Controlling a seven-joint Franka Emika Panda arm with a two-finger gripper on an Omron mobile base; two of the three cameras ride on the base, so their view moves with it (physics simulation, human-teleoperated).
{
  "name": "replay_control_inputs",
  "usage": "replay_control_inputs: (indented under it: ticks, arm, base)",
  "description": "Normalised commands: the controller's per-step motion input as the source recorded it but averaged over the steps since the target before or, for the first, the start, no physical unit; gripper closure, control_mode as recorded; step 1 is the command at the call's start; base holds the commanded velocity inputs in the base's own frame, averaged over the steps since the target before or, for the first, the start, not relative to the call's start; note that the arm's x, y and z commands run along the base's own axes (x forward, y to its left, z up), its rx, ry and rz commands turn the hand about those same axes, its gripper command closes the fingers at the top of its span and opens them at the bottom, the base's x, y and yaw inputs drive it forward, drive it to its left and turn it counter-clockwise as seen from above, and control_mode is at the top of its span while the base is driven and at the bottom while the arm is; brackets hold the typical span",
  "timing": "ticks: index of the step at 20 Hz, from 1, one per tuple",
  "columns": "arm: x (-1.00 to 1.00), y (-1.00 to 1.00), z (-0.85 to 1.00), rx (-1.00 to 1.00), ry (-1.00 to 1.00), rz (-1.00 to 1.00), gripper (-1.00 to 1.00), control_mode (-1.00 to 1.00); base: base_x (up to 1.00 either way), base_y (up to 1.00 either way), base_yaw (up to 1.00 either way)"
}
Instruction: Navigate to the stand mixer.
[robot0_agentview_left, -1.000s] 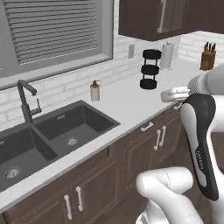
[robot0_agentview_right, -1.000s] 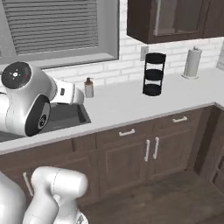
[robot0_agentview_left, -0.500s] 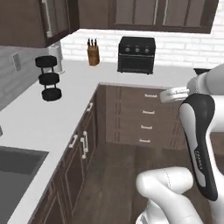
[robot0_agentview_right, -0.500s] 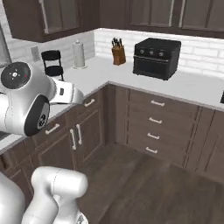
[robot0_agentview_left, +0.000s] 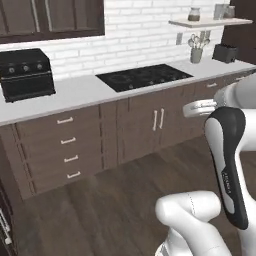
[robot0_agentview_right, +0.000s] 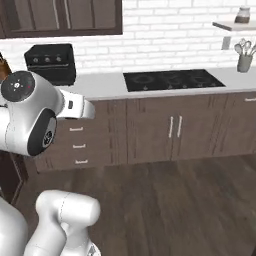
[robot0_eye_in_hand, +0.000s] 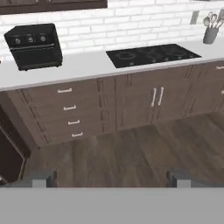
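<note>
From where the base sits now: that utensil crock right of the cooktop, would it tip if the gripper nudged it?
Probably tippy: the utensil crock looks narrow and upright, with tall utensils making it top-heavy. It sits near the counter back, so a fall seems unlikely.

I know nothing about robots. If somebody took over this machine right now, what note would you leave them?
Pincer: open, holding nothing, aimed at the lower cabinets.
Scene: the base stands on the wood floor facing a counter. On the counter are a black toaster oven, a cooktop, a utensil crock and a dark toaster.
Done: nothing that can be confirmed; the stand mixer is not yet reached.
Left: drive on until the base stands in front of the stand mixer.
</note>
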Motion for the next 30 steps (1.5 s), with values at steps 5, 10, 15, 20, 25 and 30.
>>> replay_control_inputs:
  ticks: [5, 10, 15, 20, 25, 30]
  arm:
    - [0.00, 0.00, 0.00, 0.00, 0.00, 0.00, -1.00, 1.00]
    - [0.00, 0.00, 0.00, 0.00, 0.00, 0.00, -1.00, 1.00]
    - [0.00, 0.00, 0.00, 0.00, 0.00, 0.00, -1.00, 1.00]
    - [0.00, 0.00, 0.00, 0.00, 0.00, 0.00, -1.00, 1.00]
    - [0.00, 0.00, 0.00, 0.00, 0.00, 0.00, -1.00, 1.00]
    - [0.00, 0.00, 0.00, 0.00, 0.00, 0.00, -1.00, 1.00]
  base:
    - [0.00, 0.00, -1.00]
    - [0.00, 0.00, -1.00]
    - [0.00, -0.01, -0.99]
    - [0.03, -0.46, -0.74]
    - [0.00, -0.99, -0.42]
    - [0.07, -1.00, -0.11]
